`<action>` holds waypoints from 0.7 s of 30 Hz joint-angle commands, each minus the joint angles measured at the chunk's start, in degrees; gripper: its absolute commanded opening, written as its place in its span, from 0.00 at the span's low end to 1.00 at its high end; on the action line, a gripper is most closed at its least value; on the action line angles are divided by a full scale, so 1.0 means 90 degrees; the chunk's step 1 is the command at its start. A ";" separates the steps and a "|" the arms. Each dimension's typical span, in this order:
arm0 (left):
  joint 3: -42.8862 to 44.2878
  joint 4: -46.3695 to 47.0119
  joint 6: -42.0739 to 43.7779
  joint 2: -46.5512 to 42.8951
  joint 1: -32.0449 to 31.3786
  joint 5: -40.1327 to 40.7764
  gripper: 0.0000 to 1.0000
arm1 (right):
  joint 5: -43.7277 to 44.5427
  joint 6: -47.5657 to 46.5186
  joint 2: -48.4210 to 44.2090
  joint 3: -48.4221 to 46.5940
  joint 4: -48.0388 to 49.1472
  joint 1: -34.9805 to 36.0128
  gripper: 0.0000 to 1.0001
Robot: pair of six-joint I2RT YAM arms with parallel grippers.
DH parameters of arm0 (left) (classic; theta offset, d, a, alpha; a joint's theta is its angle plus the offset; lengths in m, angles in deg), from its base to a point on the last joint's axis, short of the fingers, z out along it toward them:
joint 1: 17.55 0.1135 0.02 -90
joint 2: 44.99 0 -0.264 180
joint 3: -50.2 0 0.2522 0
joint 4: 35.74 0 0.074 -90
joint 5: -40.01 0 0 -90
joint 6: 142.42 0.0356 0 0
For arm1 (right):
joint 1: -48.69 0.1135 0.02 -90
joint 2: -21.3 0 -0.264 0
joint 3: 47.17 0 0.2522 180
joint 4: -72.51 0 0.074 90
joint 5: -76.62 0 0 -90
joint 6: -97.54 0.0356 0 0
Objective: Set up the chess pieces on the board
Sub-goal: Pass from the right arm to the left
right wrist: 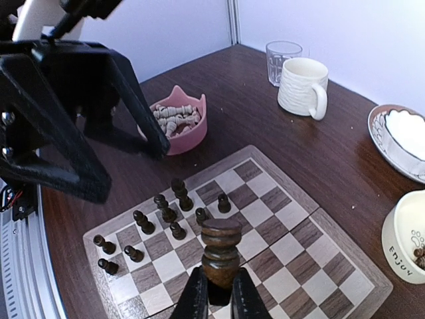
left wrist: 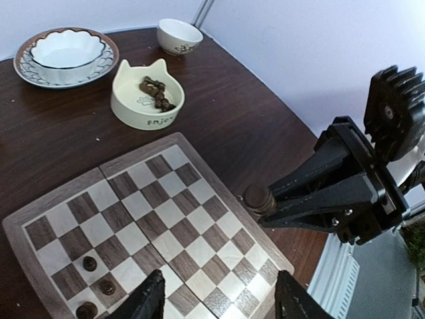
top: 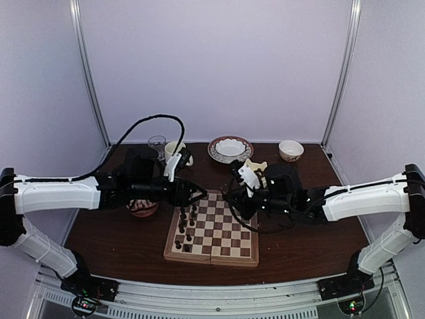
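Note:
The board (top: 219, 232) lies at the table's middle; it also shows in the left wrist view (left wrist: 166, 206) and the right wrist view (right wrist: 285, 232). Several dark chess pieces (right wrist: 169, 209) stand on its left columns (top: 187, 226). My right gripper (right wrist: 219, 282) is shut on a dark piece (right wrist: 221, 252) and holds it above the board's far edge (top: 231, 198); that piece shows in the left wrist view (left wrist: 257, 198). My left gripper (left wrist: 220, 279) is open and empty above the board's far left corner (top: 198, 193).
A pink bowl (right wrist: 179, 123) of cream pieces stands left of the board. A cat-shaped bowl (left wrist: 146, 93) holds dark pieces. A plate with a white bowl (left wrist: 66, 53), a small bowl (left wrist: 179, 34), a mug (right wrist: 302, 86) and a glass (right wrist: 283, 60) stand at the back.

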 commanded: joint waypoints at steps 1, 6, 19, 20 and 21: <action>0.0069 0.0699 -0.0282 0.0267 0.0033 -0.0941 0.58 | -0.0168 -0.0375 -0.0086 -0.0014 0.0444 0.0158 0.12; 0.0104 0.0894 -0.0456 0.0503 0.0033 -0.1279 0.61 | -0.0345 -0.0565 0.0087 -0.0118 0.0428 0.0323 0.13; 0.0249 0.1100 -0.0653 0.0858 0.0033 -0.1879 0.44 | -0.0405 -0.0826 0.0229 -0.0264 0.0284 0.0561 0.12; 0.0254 0.1095 -0.0651 0.0878 0.0033 -0.1888 0.42 | -0.0393 -0.0826 0.0233 -0.0272 0.0269 0.0566 0.12; 0.0269 0.1083 -0.0665 0.0892 0.0033 -0.1898 0.40 | -0.0369 -0.0828 0.0242 -0.0293 0.0242 0.0577 0.12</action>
